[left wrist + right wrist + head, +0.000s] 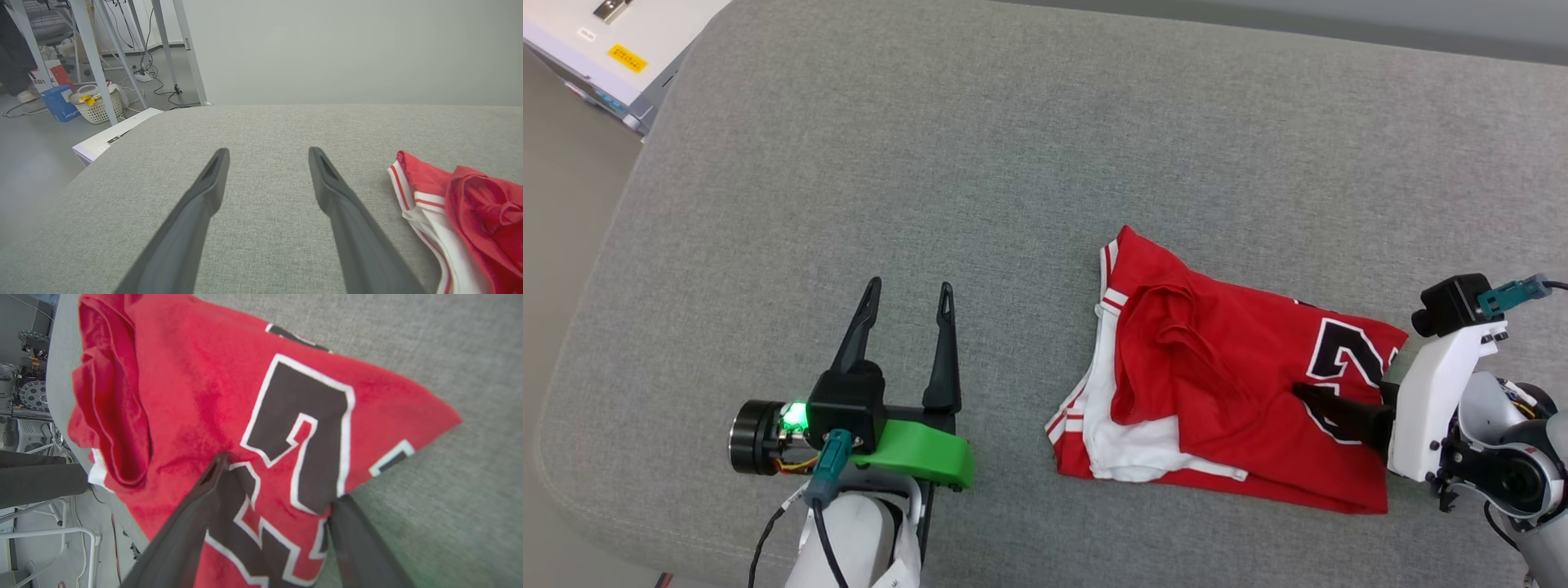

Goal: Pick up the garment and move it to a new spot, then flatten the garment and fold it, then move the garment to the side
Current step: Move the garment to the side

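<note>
The garment (1225, 384) is a red jersey with white trim and dark numerals, lying bunched and partly folded on the grey padded surface (1013, 163), right of centre. My right gripper (1327, 392) reaches in at its right edge and is open. In the right wrist view one finger (196, 506) lies on top of the numerals of the garment (196, 396), while the other finger (355, 539) passes under the cloth's edge. My left gripper (911, 286) stands open over bare surface to the left of the garment. The left wrist view has the left gripper (268, 150) with the garment (470, 212) at its lower right.
The padded surface ends in a rounded edge at the left and front, with floor beyond. A white device (613, 49) sits past the far left corner. The left wrist view has metal frame legs (94, 61), a white basket (96, 104) and a blue box (61, 104) on the floor.
</note>
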Robot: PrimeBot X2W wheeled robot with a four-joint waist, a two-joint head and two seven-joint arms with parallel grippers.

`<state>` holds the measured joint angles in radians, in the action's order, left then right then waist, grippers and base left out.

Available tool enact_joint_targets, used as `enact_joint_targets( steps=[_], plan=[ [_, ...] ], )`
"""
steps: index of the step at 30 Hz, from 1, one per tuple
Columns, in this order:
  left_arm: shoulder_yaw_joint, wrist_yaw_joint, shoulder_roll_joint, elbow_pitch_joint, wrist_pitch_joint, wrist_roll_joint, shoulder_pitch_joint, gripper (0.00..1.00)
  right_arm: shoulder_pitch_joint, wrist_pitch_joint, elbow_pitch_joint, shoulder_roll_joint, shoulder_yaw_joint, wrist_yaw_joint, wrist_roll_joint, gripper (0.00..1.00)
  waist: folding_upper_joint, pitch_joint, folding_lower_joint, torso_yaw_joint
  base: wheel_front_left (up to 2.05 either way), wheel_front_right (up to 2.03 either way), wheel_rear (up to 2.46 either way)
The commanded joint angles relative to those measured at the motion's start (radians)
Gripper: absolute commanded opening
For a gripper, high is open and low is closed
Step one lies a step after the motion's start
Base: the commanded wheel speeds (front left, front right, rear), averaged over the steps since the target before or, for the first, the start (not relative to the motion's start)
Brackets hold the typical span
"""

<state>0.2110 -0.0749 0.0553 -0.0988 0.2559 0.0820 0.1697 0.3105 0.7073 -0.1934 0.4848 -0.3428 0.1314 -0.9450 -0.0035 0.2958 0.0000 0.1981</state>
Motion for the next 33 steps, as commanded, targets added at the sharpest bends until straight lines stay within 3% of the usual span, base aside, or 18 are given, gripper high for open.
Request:
enact_joint_targets(
  steps=[1, 3, 11, 16, 25, 33],
  plan=[
    [0.002, -0.008, -0.005, -0.002, 0.006, 0.003, 0.019, 1.00, -0.024, -0.003, -0.028, -0.016, -0.040, -0.001, 0.006, 1.00, 0.0035, 0.003, 0.0000, 0.004, 0.00, 0.00, 0.00],
    [0.004, -0.011, -0.005, -0.003, 0.006, 0.004, 0.020, 1.00, -0.019, -0.030, -0.025, -0.009, -0.057, -0.001, 0.010, 0.00, 0.0035, 0.001, 0.0000, 0.002, 0.00, 0.00, 0.00],
    [0.002, -0.016, -0.005, -0.010, 0.006, 0.003, 0.009, 1.00, 0.027, -0.154, 0.021, 0.048, -0.104, -0.001, 0.035, 0.00, 0.0035, -0.035, 0.0000, -0.018, 0.00, 0.00, 0.00],
    [-0.014, -0.014, -0.005, -0.013, 0.006, -0.003, -0.014, 1.00, 0.076, -0.228, 0.081, 0.119, -0.148, -0.001, 0.101, 0.00, 0.0035, -0.077, 0.0000, -0.062, 0.00, 0.00, 0.00],
    [-0.049, -0.003, -0.004, -0.002, 0.006, -0.014, -0.050, 1.00, 0.145, -0.225, 0.201, 0.239, -0.207, -0.001, 0.159, 0.00, 0.0035, -0.110, 0.0000, -0.210, 0.00, 0.00, 0.00],
    [-0.066, 0.004, -0.003, 0.012, 0.006, -0.030, -0.032, 1.00, 0.159, -0.210, 0.222, 0.295, -0.173, -0.001, 0.152, 0.00, 0.0035, -0.065, 0.0000, -0.326, 0.00, 0.00, 0.00]
  ],
)
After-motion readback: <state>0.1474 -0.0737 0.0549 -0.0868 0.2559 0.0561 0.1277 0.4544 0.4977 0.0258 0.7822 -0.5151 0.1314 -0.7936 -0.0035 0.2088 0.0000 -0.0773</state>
